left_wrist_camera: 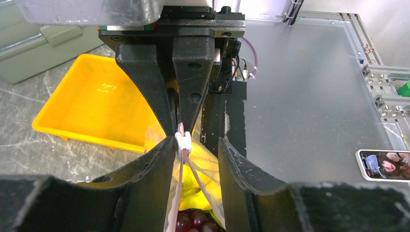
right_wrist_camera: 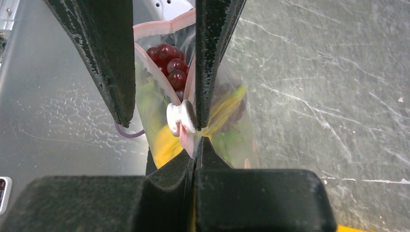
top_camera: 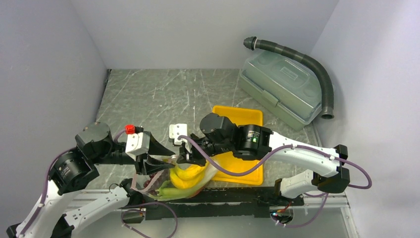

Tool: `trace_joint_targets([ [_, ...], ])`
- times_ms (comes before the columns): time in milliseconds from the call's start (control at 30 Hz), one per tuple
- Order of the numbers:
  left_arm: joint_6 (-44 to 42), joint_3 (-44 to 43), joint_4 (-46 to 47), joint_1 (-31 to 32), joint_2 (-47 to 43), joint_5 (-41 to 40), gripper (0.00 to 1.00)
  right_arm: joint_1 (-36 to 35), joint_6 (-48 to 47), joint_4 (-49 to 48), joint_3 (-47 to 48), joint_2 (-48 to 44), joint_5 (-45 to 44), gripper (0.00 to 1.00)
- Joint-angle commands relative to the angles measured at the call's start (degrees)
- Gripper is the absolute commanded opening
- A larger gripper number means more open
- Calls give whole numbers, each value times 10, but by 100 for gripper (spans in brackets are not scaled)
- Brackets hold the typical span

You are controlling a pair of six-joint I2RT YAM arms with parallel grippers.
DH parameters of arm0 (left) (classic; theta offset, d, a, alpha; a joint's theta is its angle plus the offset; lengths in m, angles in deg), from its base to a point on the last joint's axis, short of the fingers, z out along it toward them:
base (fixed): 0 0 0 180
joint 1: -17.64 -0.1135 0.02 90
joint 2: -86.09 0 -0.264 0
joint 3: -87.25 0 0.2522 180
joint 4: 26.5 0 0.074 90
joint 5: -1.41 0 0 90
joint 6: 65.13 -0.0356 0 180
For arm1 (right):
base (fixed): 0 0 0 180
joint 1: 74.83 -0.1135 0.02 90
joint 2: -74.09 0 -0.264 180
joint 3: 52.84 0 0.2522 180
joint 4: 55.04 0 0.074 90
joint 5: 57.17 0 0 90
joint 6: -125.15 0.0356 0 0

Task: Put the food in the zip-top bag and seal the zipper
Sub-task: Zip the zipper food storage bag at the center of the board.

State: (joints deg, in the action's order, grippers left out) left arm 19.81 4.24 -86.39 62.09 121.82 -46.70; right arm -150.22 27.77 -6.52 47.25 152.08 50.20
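The zip-top bag (top_camera: 184, 179) hangs between both grippers at the table's near edge, holding the food: yellow bananas (top_camera: 188, 173), green stalks (top_camera: 171, 191) and dark red grapes (right_wrist_camera: 169, 63). My right gripper (right_wrist_camera: 197, 142) is shut on the pink zipper (right_wrist_camera: 191, 137) just beside its white slider (right_wrist_camera: 181, 118). My left gripper (left_wrist_camera: 196, 142) faces it, open, its fingers (left_wrist_camera: 150, 174) standing either side of the slider (left_wrist_camera: 183, 143) and the bag's mouth. The zipper strips (left_wrist_camera: 180, 179) spread apart below the slider, grapes (left_wrist_camera: 193, 221) showing between them.
A yellow tray (top_camera: 247, 116) lies right behind the right arm. A grey-green lidded box (top_camera: 282, 87) and a dark corrugated hose (top_camera: 319, 74) sit at the back right. A metal frame rail (top_camera: 237, 201) runs along the near edge.
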Motion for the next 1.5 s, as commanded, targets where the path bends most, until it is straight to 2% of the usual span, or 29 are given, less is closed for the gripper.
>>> trace_joint_targets([
  [0, 6, -9, 30, 1, 7, 8, 42, 4, 17, -41, 38, -9, -14, 0],
  [233, 5, -1, 34, 1, 12, -2, 30, 5, 23, -44, 36, -9, -20, 0],
  [433, 2, 2, 27, 1, 19, -14, 24, 5, 25, -48, 33, -13, -20, 0],
  [633, -2, 1, 16, 1, 15, -44, 1, 5, 25, -54, 27, -20, -19, 0],
  [667, -2, 0, 14, 1, 13, -47, 0, 5, 25, -55, 25, -21, -19, 0],
  [867, 1, -3, 12, 0, 14, -54, 0, 5, 21, -56, 24, -25, -21, 0],
  [1067, 2, -4, 16, 0, 11, -52, 0, 5, 10, -70, 10, -43, -16, 27],
  [1167, 2, -4, 17, 0, 11, -54, 0, 5, 5, -72, 9, -45, 0, 32],
  [1467, 4, -13, 17, 0, 7, -55, 0, 5, -6, -56, 7, -32, 13, 35],
])
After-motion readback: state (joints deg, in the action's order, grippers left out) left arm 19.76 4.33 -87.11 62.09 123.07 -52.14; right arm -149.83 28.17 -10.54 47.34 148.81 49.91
